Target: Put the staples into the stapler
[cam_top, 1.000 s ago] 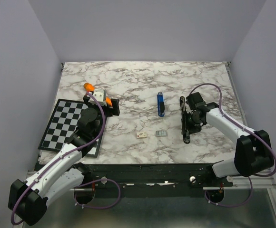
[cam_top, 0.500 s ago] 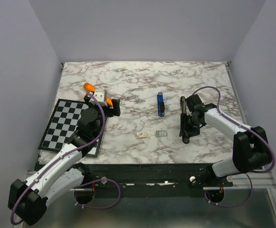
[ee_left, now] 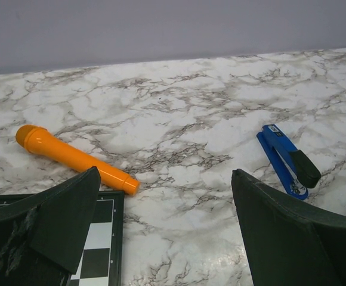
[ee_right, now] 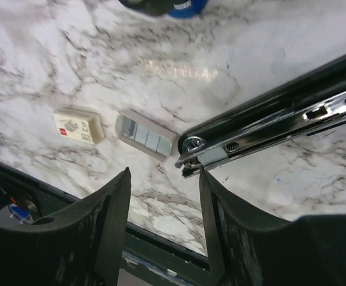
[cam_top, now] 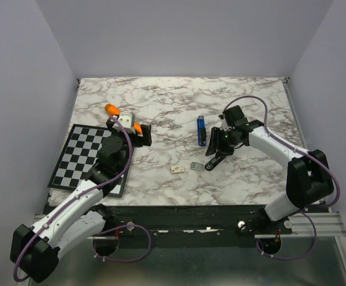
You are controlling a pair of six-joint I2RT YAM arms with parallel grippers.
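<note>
The black stapler (cam_top: 211, 164) lies open and slanted on the marble, its metal channel (ee_right: 268, 128) bare in the right wrist view. Its near end lies close beside the staples (cam_top: 198, 165), a small grey strip (ee_right: 146, 136). My right gripper (cam_top: 216, 154) is open and empty over the stapler's near end. In the right wrist view (ee_right: 164, 179) the stapler's tip lies at the right finger (ee_right: 232, 220). My left gripper (cam_top: 141, 135) is open and empty (ee_left: 164, 238), far to the left of both.
A whitish cardboard box (cam_top: 177, 169) lies left of the staples, also in the right wrist view (ee_right: 77, 126). A blue stapler (cam_top: 201, 131) lies behind them (ee_left: 286, 159). An orange toy microphone (ee_left: 71, 158) and a checkerboard (cam_top: 80, 156) are at the left. The table's near edge (ee_right: 161, 247) is close.
My right gripper has swung left and carried the black stapler with it, turning it from lengthwise to slanted. The stapler's near end now lies next to the staples. The left arm has not moved.
</note>
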